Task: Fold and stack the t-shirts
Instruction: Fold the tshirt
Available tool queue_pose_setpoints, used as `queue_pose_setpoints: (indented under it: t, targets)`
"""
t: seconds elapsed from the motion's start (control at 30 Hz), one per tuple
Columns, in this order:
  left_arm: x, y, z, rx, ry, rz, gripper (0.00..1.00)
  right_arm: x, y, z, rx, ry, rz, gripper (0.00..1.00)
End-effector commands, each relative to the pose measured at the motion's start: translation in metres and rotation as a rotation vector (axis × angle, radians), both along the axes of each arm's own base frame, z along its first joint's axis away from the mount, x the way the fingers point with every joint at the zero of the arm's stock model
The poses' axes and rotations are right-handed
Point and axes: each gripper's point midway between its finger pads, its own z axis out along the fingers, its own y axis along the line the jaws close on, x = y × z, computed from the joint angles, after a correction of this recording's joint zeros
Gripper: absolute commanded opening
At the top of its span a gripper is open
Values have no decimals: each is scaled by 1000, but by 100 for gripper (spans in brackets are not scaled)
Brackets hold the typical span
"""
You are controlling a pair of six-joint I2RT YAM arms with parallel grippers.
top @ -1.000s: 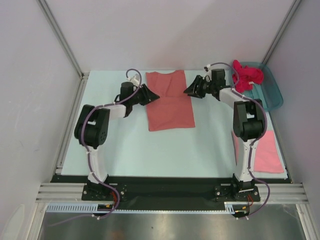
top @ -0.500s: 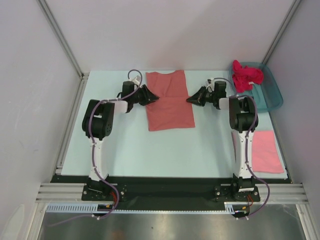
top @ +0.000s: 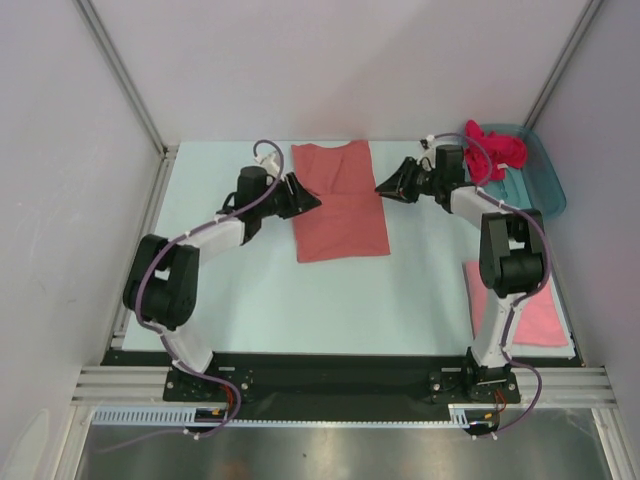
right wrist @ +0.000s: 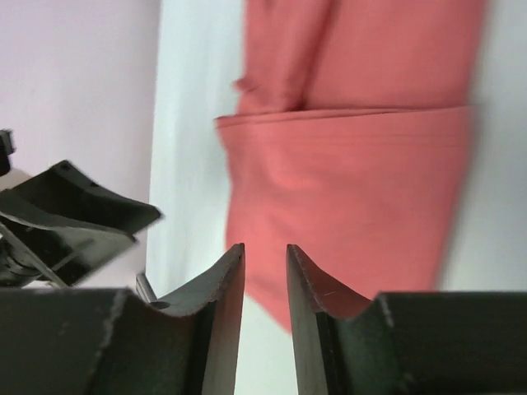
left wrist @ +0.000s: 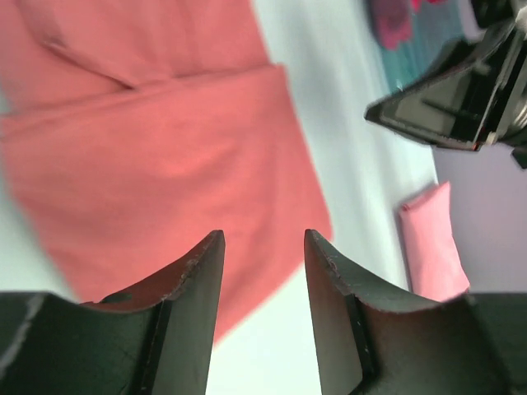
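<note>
Salmon-coral cloth t-shirt (top: 340, 215), part-folded, unmoved over the last second; left gripper (left wrist: 263, 235) half open, right gripper (right wrist: 264, 247) narrowly parted, both empty, flanking it; next fold pending.

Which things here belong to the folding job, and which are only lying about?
Belong to the job:
salmon shirt, laid flat
pink shirt, folded
magenta shirt, crumpled

Only lying about:
teal tub, holding the magenta shirt

No readable text, labels or numbers anywhere.
</note>
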Motion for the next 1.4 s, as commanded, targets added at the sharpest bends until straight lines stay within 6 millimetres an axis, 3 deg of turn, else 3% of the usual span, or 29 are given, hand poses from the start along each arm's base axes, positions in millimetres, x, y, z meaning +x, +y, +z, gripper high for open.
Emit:
queue_pose_setpoints:
  t: [0.0,0.03,0.07,0.17,0.27,0.4,0.5,0.6,0.77,0.9,0.93,0.97,1.0,1.03,1.07,1.1,1.23,1.27,1.37]
  targets:
    - [-33,-24,-6,26,-26,-43,49,-29,30,22,-45,-62,62,33]
    - [-41,-28,-15,10,-17,-52,49,-46,51,14,-43,-40,103,33]
    - [-45,-32,-25,-9,13,-54,48,-50,60,17,-30,-54,105,34]
    - [-59,-41,-52,-4,57,-66,47,-75,92,-2,-24,-27,157,34]
    - [-63,-34,-78,39,88,-43,47,-92,101,-33,-11,25,165,33]
    - [-71,-21,-109,113,137,-26,46,-107,86,-81,-20,123,154,31]
    - [-80,-8,-124,159,156,-19,46,-119,62,-100,-23,160,124,29]
    - [-88,3,-124,159,155,-12,46,-128,37,-105,-44,172,97,30]
    - [-85,2,-87,131,68,-39,48,-135,17,-81,-63,118,90,30]
    - [-55,-6,-44,45,-28,-60,50,-129,14,-51,-45,58,79,30]
    - [-47,-7,-38,25,-39,-64,50,-125,13,-42,-39,40,77,30]
    - [-37,-4,-45,3,-8,-46,50,-122,13,-32,-37,16,76,30]
    - [-22,-12,-23,-49,-60,-69,50,-119,13,-27,-37,6,73,31]
    - [-13,-14,-18,-80,-71,-73,50,-117,13,-23,-36,1,73,31]
    - [24,-21,-7,-193,-93,-54,50,-105,8,-12,-35,-29,60,31]
    - [23,-22,-5,-214,-72,-55,50,-106,8,-13,-35,-26,61,31]
    - [72,-27,-2,-263,-104,0,49,-95,-6,-14,-18,-19,35,33]
    - [86,-30,-12,-252,-80,17,49,-95,-6,-15,-9,-13,33,33]
    - [112,-24,-17,-255,-101,103,49,-96,-8,-14,4,-21,32,34]
